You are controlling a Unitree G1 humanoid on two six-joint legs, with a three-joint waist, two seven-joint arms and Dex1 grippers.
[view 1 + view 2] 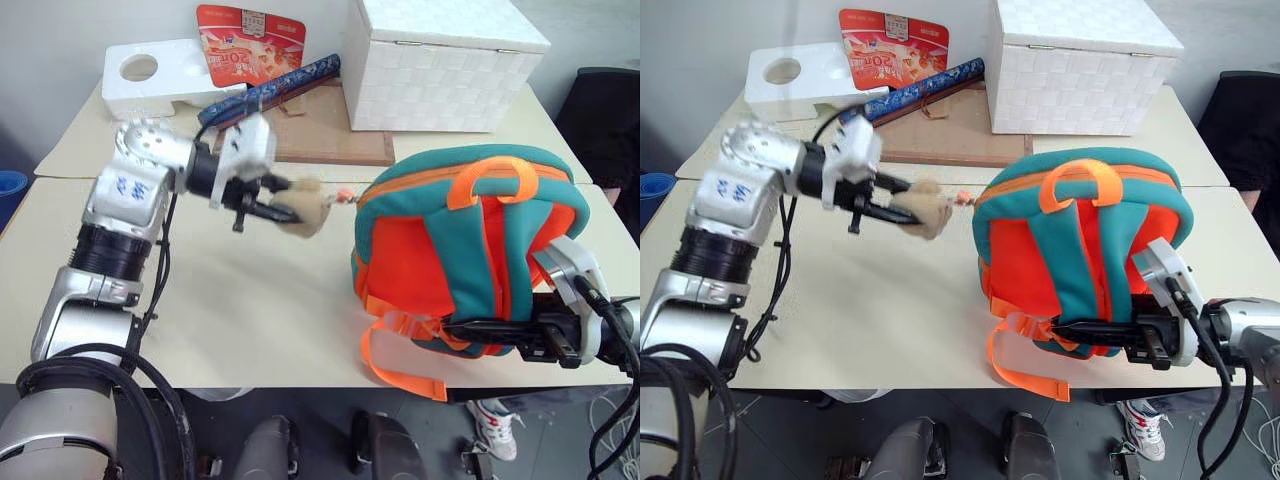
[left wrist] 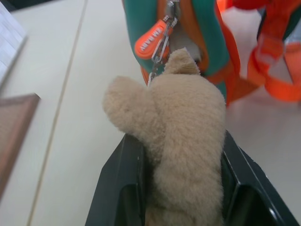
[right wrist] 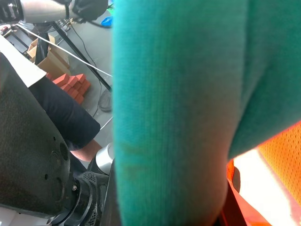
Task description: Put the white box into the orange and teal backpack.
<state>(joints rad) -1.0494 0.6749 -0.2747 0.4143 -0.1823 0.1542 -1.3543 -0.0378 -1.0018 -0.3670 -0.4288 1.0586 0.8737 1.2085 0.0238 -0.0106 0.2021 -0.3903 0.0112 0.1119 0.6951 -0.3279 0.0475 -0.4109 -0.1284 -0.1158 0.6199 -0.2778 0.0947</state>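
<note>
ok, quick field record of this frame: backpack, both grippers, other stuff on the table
backpack: upright on table, straps toward robot
plush toy: hangs from backpack's zipper pull
left gripper: fingers shut on plush toy
right gripper: shut on backpack's lower strap area
woven box: far side of table
foam block: far left
white box: same as the woven box

The left arm reached across toward the backpack point(image 1: 470, 240), its pincer point(image 1: 285, 212) clamped on the tan plush toy point(image 2: 178, 141) just beside it. The right pincer point(image 1: 480, 328), pointing level, was closed on the backpack's lower strap area.
</note>
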